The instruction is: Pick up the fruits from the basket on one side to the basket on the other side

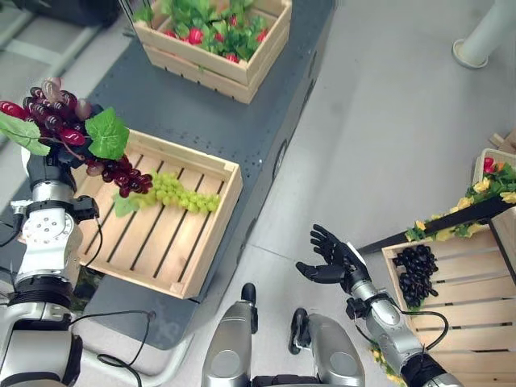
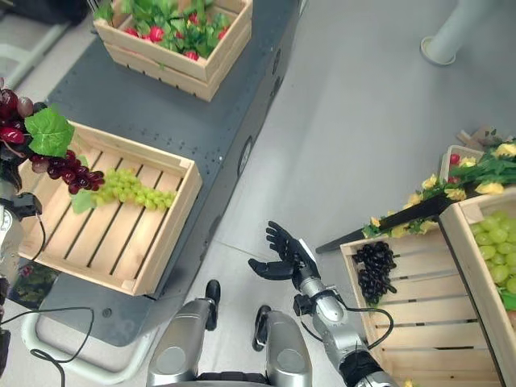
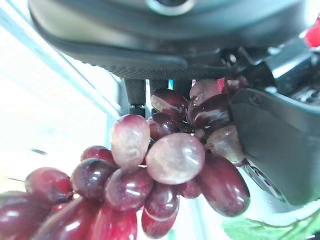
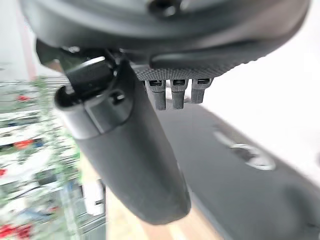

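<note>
Red grapes (image 1: 60,121) hang clutched in the left hand (image 1: 50,165) – raised over the wooden crate (image 1: 211,234) holding green grapes (image 1: 181,193). Right hand (image 1: 332,260) hovers with fingers spread – holding nothing.

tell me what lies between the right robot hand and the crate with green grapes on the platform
Bare grey floor in the left eye view separates the open right robot hand from the crate.

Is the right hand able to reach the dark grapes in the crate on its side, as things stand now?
Probably yes. The right hand is open and holds nothing, and the dark grapes lie uncovered in the open-topped crate just beside it, with nothing between them.
</note>
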Controlling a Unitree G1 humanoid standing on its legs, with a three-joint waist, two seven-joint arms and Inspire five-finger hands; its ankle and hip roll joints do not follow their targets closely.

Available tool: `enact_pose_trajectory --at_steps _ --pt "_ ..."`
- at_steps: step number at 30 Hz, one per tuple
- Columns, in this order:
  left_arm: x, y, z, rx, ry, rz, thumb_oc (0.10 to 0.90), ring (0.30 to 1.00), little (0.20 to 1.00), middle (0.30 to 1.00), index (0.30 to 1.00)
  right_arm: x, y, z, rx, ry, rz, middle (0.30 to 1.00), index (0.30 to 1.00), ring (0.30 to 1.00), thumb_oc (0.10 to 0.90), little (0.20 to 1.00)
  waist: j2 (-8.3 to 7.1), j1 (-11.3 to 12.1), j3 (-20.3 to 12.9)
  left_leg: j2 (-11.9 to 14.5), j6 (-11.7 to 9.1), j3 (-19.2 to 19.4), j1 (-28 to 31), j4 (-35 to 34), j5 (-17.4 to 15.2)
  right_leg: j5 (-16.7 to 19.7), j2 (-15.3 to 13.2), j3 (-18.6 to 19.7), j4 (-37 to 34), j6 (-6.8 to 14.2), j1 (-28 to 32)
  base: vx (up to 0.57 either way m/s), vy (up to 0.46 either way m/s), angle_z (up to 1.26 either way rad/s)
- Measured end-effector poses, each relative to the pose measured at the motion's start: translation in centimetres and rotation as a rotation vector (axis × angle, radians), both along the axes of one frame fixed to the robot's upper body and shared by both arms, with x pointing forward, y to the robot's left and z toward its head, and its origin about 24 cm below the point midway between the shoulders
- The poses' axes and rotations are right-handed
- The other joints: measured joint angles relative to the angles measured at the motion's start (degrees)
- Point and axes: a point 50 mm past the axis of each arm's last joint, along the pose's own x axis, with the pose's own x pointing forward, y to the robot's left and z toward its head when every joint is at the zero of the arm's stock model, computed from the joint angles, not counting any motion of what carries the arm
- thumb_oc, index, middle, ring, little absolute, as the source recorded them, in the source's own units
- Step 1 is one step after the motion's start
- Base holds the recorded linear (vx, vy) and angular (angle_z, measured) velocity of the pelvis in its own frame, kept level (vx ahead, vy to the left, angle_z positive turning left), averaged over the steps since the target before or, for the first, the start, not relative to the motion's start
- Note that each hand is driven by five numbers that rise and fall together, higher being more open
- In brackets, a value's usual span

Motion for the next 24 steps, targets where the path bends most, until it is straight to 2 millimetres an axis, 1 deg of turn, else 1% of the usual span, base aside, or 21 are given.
enact_pose_trajectory --at_steps 2,4,6,7,8,9,10,11,12,13,14,16,17,19,20,21,22,24 --pt "0.3 -0.9 0.2 -0.029 -0.028 -0.049 0.400 0.300 0.300 0.300 0.300 0.3 0.2 0.6 0.002 -0.017 0.002 0.900 0.900 0.900 0.800 0.900 0.81 0.0 -1.0 -0.2 0.0 -0.4 2.1 -2.7 0.9 1.0 0.4 0.0 -3.0 0.2 2.3 0.01 -0.084 0.07" --pt "0.5 -1.7 0.5 -0.056 -0.057 -0.103 0.400 0.300 0.300 0.300 0.300 0.5 0.5 1.2 0.011 -0.042 0.007 0.900 0.900 0.900 0.800 0.900 1.19 0.0 -3.3 -0.3 -0.1 -0.5 3.2 -5.1 1.7 1.6 0.6 -0.1 -5.3 0.3 3.3 0.00 -0.091 0.04" --pt "0.7 -2.6 1.0 -0.095 -0.092 -0.166 0.400 0.300 0.300 0.300 0.300 1.2 0.9 2.5 0.023 -0.093 0.026 0.900 0.900 0.900 0.800 0.900 1.52 -0.4 -5.3 -0.4 -0.1 -0.7 5.8 -8.2 2.6 2.7 1.0 -0.1 -8.7 0.5 6.0 -0.01 -0.088 0.03" --pt "0.8 -2.8 1.0 -0.104 -0.095 -0.182 0.400 0.300 0.300 0.300 0.300 1.3 1.0 2.9 0.024 -0.105 0.030 0.900 0.900 0.900 0.800 0.900 1.61 -0.5 -6.1 -0.4 -0.1 -0.7 6.1 -8.8 2.8 3.0 1.1 -0.1 -9.6 0.5 6.5 -0.01 -0.087 0.03" --pt "1.0 -3.3 1.0 -0.109 -0.093 -0.208 0.400 0.300 0.300 0.300 0.300 1.7 1.2 3.5 0.025 -0.124 0.039 0.900 0.900 0.900 0.800 0.900 1.80 -0.6 -7.6 -0.4 -0.1 -0.8 6.5 -9.8 3.1 3.7 1.3 -0.1 -11.2 0.6 7.3 -0.01 -0.098 0.04" --pt "1.3 -3.9 1.1 -0.113 -0.095 -0.243 0.400 0.300 0.300 0.300 0.300 2.4 1.3 4.5 0.018 -0.150 0.057 0.900 0.900 0.900 0.800 0.900 2.08 -0.7 -8.4 -0.5 0.0 -1.0 7.5 -11.1 3.6 4.4 1.5 0.0 -13.1 0.7 8.6 -0.01 -0.095 0.03" --pt "1.4 -4.3 1.2 -0.111 -0.097 -0.260 0.400 0.300 0.300 0.300 0.300 2.7 1.4 5.0 0.015 -0.166 0.067 0.900 0.900 0.900 0.800 0.900 2.15 -0.7 -8.5 -0.6 0.0 -1.2 8.1 -11.8 3.8 4.7 1.6 0.0 -13.9 0.8 9.2 -0.01 -0.092 0.04" --pt "1.6 -5.1 1.5 -0.102 -0.102 -0.301 0.400 0.300 0.300 0.300 0.300 3.6 1.6 6.3 0.026 -0.189 0.095 0.900 0.900 0.900 0.800 0.900 2.36 -1.0 -9.0 -0.8 -0.1 -2.2 9.2 -13.4 4.5 5.6 1.7 0.0 -16.1 0.9 10.3 -0.01 -0.081 0.00" --pt "1.7 -5.5 1.5 -0.096 -0.099 -0.323 0.400 0.300 0.300 0.300 0.300 3.9 1.6 6.8 0.038 -0.196 0.108 0.900 0.900 0.900 0.800 0.900 2.42 -1.0 -9.7 -0.8 -0.1 -2.2 9.3 -14.1 4.8 6.0 1.8 0.1 -16.8 1.0 10.4 -0.01 -0.082 0.00" --pt "2.0 -6.4 1.7 -0.089 -0.101 -0.368 0.400 0.300 0.300 0.300 0.300 4.4 1.8 8.0 0.075 -0.209 0.140 0.900 0.900 0.900 0.800 0.900 2.48 -1.0 -10.7 -0.8 0.0 -2.3 9.7 -15.7 5.5 6.9 1.9 0.1 -18.7 1.1 11.1 0.00 -0.076 0.00" --pt "2.2 -7.0 1.8 -0.095 -0.111 -0.391 0.400 0.300 0.300 0.300 0.300 4.7 2.0 8.6 0.089 -0.216 0.164 0.900 0.900 0.900 0.800 0.900 2.51 -1.0 -10.9 -0.9 0.0 -2.3 10.1 -16.3 5.7 7.4 2.0 0.1 -19.7 1.2 11.5 0.00 -0.073 -0.01" --pt "2.7 -8.5 2.3 -0.129 -0.139 -0.461 0.400 0.300 0.300 0.300 0.300 5.8 2.8 10.8 0.126 -0.264 0.238 0.900 0.900 0.900 0.800 0.900 2.55 -1.2 -11.0 -1.0 0.2 -2.2 11.2 -17.4 6.1 8.4 2.1 0.2 -22.1 1.4 13.1 0.00 -0.078 -0.02" --pt "2.9 -8.9 2.4 -0.134 -0.144 -0.475 0.400 0.300 0.300 0.300 0.300 6.1 3.1 11.3 0.123 -0.274 0.258 0.900 0.900 0.900 0.800 0.900 2.57 -1.2 -11.2 -1.0 0.2 -2.1 11.2 -17.7 6.2 8.8 2.1 0.3 -22.7 1.4 13.2 -0.01 -0.077 -0.04" --pt "3.5 -10.3 2.8 -0.138 -0.160 -0.526 0.400 0.300 0.300 0.300 0.300 6.8 4.2 13.5 0.161 -0.298 0.350 0.900 0.900 0.900 0.800 0.900 2.55 -1.2 -11.4 -1.0 0.1 -2.1 11.8 -19.3 7.0 10.4 2.4 0.5 -25.5 1.4 14.2 -0.01 -0.085 -0.07" --pt "3.6 -10.6 2.9 -0.133 -0.159 -0.537 0.400 0.300 0.300 0.300 0.300 6.9 4.5 14.0 0.173 -0.300 0.374 0.900 0.900 0.900 0.800 0.900 2.57 -1.2 -11.5 -0.9 0.1 -2.1 12.0 -19.8 7.2 10.8 2.4 0.5 -26.2 1.4 14.6 -0.01 -0.081 -0.05" --pt "3.9 -11.4 3.0 -0.131 -0.159 -0.561 0.400 0.300 0.300 0.300 0.300 7.3 5.1 14.8 0.175 -0.293 0.411 0.900 0.900 0.900 0.800 0.900 2.57 -1.3 -11.6 -1.0 0.1 -2.2 12.1 -20.5 7.7 11.6 2.5 0.5 -27.8 1.5 15.3 -0.01 -0.067 -0.03" --pt "4.1 -12.0 3.1 -0.136 -0.162 -0.580 0.400 0.300 0.300 0.300 0.300 7.6 5.4 15.3 0.189 -0.278 0.426 0.900 0.900 0.900 0.800 0.900 2.60 -1.3 -11.9 -1.0 0.1 -2.4 12.2 -21.3 8.1 12.2 2.6 0.5 -28.7 1.4 15.4 -0.03 -0.081 -0.01" --pt "4.8 -14.2 3.6 -0.127 -0.162 -0.653 0.400 0.300 0.300 0.300 0.300 8.2 6.0 16.6 0.206 -0.259 0.460 0.900 0.900 0.900 0.800 0.900 2.57 -1.2 -12.1 -1.0 0.2 -2.5 12.9 -23.4 9.3 13.4 2.8 0.5 -30.8 1.4 16.0 -0.06 -0.091 0.01"
